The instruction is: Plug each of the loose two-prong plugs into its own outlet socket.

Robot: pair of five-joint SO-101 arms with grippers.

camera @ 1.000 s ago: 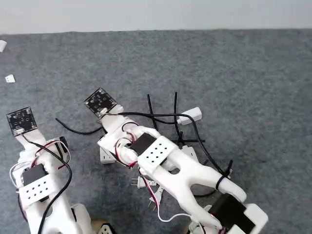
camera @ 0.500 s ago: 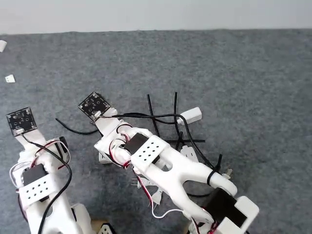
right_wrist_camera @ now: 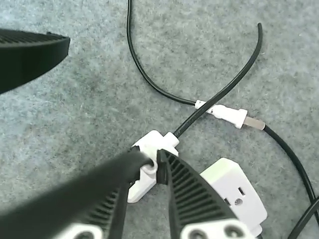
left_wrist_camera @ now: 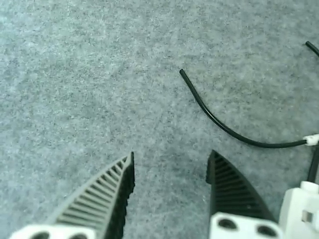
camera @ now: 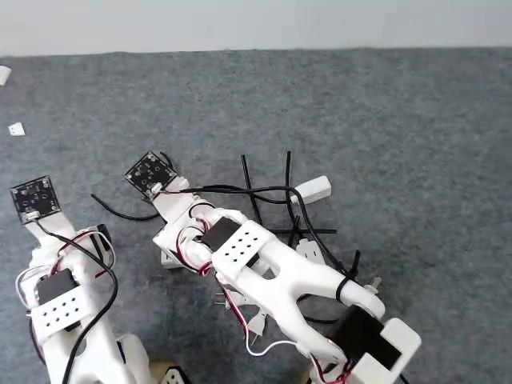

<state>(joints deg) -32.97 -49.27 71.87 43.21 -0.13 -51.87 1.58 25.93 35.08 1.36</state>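
In the right wrist view my right gripper (right_wrist_camera: 158,167) is shut on a small white two-prong plug (right_wrist_camera: 149,144) with a black cord, low over the carpet. A white outlet socket (right_wrist_camera: 234,191) lies right beside that plug. A second loose plug (right_wrist_camera: 227,114) lies flat a little farther off, prongs bare. My left gripper (left_wrist_camera: 169,174) stands open over bare carpet, close to a curved black cord (left_wrist_camera: 224,124). In the high view another white outlet block (camera: 312,190) lies at the centre, and loose plugs (camera: 228,300) lie beside the right arm (camera: 240,248).
Black cords (camera: 268,192) cross in a tangle at the middle of the grey carpet (camera: 416,120). The left arm (camera: 60,304) stands at the near left, close to the right arm. Small white scraps (camera: 16,129) lie at the far left.
The right arm has shifted a little to the left and lower in the high view, its wrist board moving with it. The left arm has kept still.
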